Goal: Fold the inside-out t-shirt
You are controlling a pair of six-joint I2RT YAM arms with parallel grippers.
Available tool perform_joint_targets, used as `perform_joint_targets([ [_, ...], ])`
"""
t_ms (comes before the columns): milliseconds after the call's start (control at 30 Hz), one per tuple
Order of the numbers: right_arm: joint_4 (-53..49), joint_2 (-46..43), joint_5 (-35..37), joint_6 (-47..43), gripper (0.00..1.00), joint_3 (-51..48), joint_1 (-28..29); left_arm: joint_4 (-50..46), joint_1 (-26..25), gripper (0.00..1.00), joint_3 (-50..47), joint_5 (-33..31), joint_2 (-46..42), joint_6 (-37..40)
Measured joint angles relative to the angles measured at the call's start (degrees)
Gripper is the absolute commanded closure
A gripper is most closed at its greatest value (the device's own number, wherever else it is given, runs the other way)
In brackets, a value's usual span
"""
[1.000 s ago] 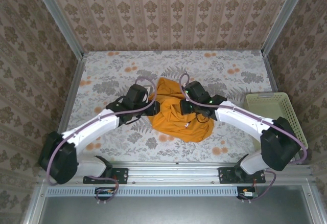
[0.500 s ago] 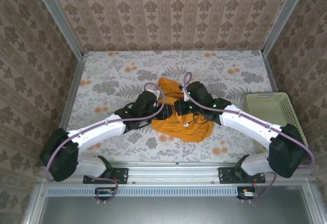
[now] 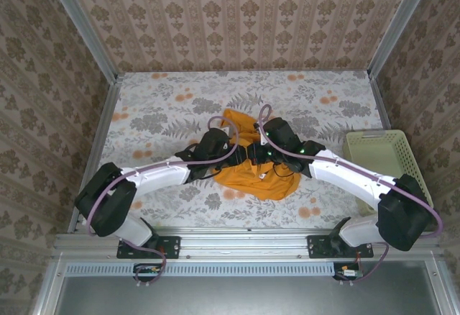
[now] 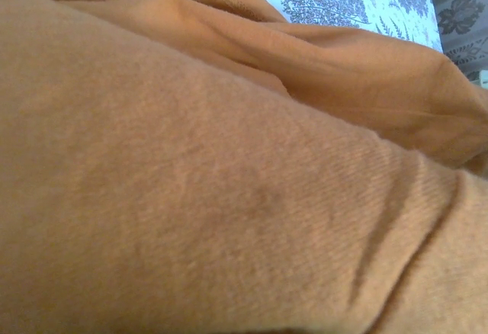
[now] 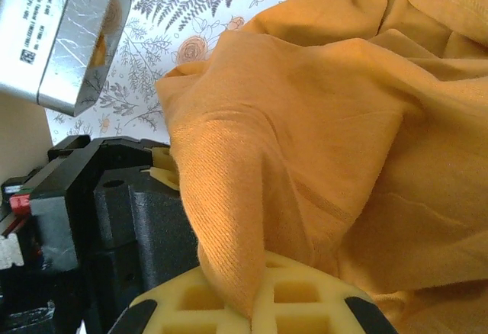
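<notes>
The right gripper [image 5: 252, 303] is being pressed shut on the limp mustard-orange cotton t-shirt [image 3: 262, 178], probably best pinched at a hem; the left gripper [image 3: 236, 152] cannot be judged.

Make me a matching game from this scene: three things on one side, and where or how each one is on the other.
Things:
1. t-shirt
2. mesh basket
3. right gripper

Places or states:
A. at the right edge of the table
B. pinching a fold of orange cloth
C. bunched up mid-table

Pairs: 1-C; 2-A; 3-B
</notes>
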Motion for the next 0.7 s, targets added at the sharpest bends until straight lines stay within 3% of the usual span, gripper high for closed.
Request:
perform_joint_targets([
  [167,-0.04,-0.04,2.1,0.76,1.0,-0.02,0.0,-0.2,-0.04,0.95,0.0,-0.17,-0.02,0.24],
  [300,-0.87,-0.02,4.02,1.49,1.0,0.0,-0.5,-2.43,-2.47,1.0,-1.05,-3.63,-2.34,0.17],
  [533,-3.52,3.41,5.33,3.17,0.97,2.56,-1.92,-7.21,-12.72,1.0,-9.99,-15.43,-19.87,-0.44],
  [700,-4.98,6.95,4.55,3.96,0.86,5.16,-1.6,-11.63,-13.22,1.0,-10.6,-23.02,-31.89,-0.37],
])
